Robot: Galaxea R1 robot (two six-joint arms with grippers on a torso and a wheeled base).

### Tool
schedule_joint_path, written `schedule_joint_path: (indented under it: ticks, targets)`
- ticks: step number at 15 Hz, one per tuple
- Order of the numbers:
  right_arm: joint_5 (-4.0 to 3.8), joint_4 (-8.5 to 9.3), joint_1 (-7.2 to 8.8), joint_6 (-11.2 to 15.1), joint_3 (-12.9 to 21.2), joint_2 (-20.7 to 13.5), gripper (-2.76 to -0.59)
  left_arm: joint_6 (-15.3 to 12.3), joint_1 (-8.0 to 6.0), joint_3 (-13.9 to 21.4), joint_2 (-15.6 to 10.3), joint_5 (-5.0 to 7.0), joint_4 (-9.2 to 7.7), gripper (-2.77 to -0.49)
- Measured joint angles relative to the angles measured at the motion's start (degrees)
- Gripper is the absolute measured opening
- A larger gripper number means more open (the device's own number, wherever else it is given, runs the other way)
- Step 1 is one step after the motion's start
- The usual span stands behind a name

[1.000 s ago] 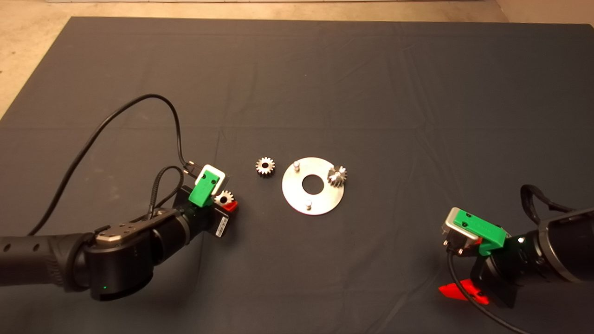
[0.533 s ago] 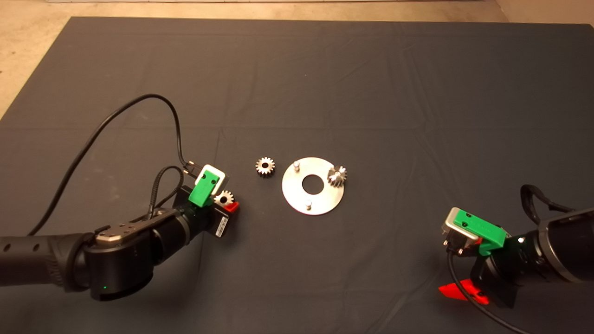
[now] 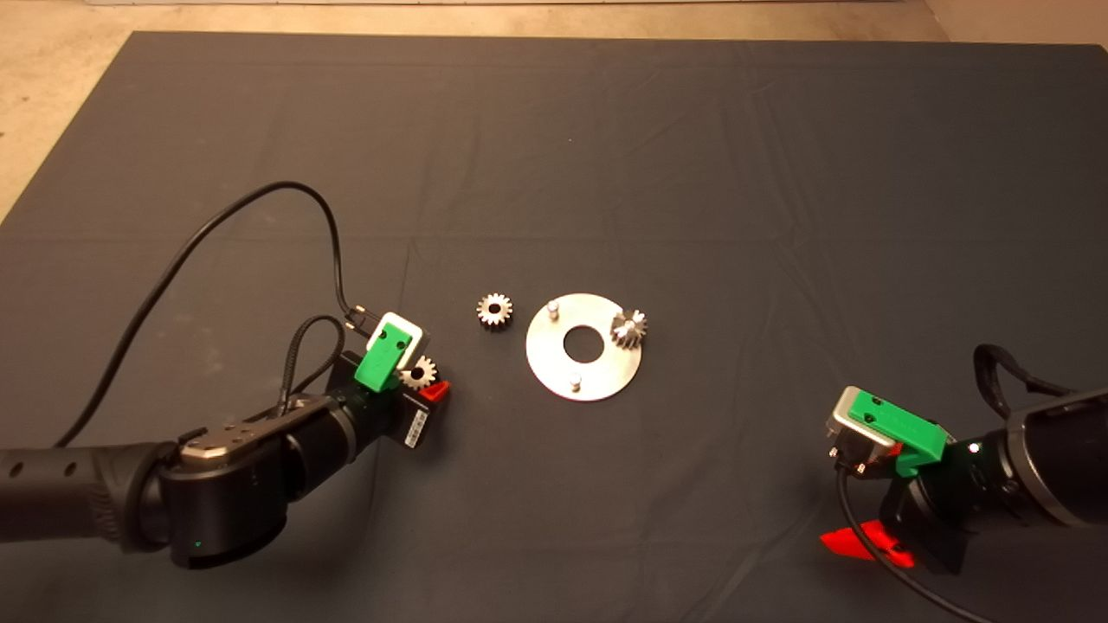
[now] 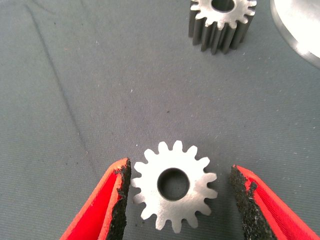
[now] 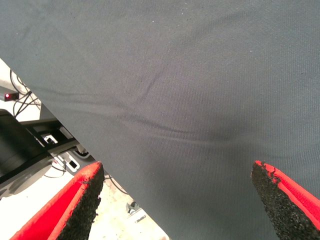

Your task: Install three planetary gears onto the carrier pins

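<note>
Fingers (image 4: 118,200) of the left gripper (image 4: 177,200) are spread around 1 planetary gear (image 4: 173,185); the right gripper (image 5: 180,205) is parked, fingers spread.

no readable text, white sticker (image 3: 416,424) on the left hand's (image 3: 426,382) black body, its print too small to read

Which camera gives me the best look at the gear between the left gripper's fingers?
The left wrist view: the gear lies flat on the mat, teeth and centre hole clear, between the open left gripper. The head view shows it small, partly hidden by that gripper. The right wrist view shows no gear.
</note>
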Motion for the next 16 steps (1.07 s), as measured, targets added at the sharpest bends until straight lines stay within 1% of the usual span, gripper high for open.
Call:
schedule_joint_path:
  ticks: [2, 5, 7, 8, 9, 11, 14, 15, 16]
  targets:
    - [0.0, 0.01, 0.0, 0.0, 0.0, 0.0, -1.18, -0.01, 0.35, -0.37, 0.0, -0.16, -0.08, -1.93]
    - [0.01, 0.01, 0.0, 0.0, 0.02, -0.14, -1.18, -0.01, 0.33, -1.24, 0.0, -1.2, -0.05, -1.93]
    - [0.01, -0.01, 0.0, 0.0, 0.02, -0.36, -1.18, -0.01, 0.35, -1.63, 0.0, -1.54, -0.05, -1.94]
    - [0.01, 0.01, 0.0, -0.01, 0.02, -0.44, -1.18, 0.0, 0.33, -1.63, -0.02, -1.6, -0.05, -2.01]
    - [0.06, 0.01, -0.02, -0.01, 0.02, -0.64, -1.18, -0.01, 0.35, -1.63, -0.02, -1.63, 0.05, -2.01]
    - [0.01, 0.01, 0.0, -0.01, 0.02, -0.8, -1.18, -0.01, 0.44, -1.73, -0.22, -1.82, 0.28, -2.15]
    - [0.11, 0.01, 0.0, -0.17, 0.02, -0.8, -1.18, -0.01, 0.46, -1.85, -0.46, -2.53, 0.33, -2.21]
    - [0.12, 0.01, -0.02, -0.17, 0.02, -0.8, -1.18, -0.01, 0.46, -1.88, -0.66, -2.67, 0.33, -2.25]
    - [0.12, 0.01, -0.02, -0.17, 0.02, -0.8, -1.18, -0.01, 0.46, -1.88, -0.8, -2.72, 0.33, -2.26]
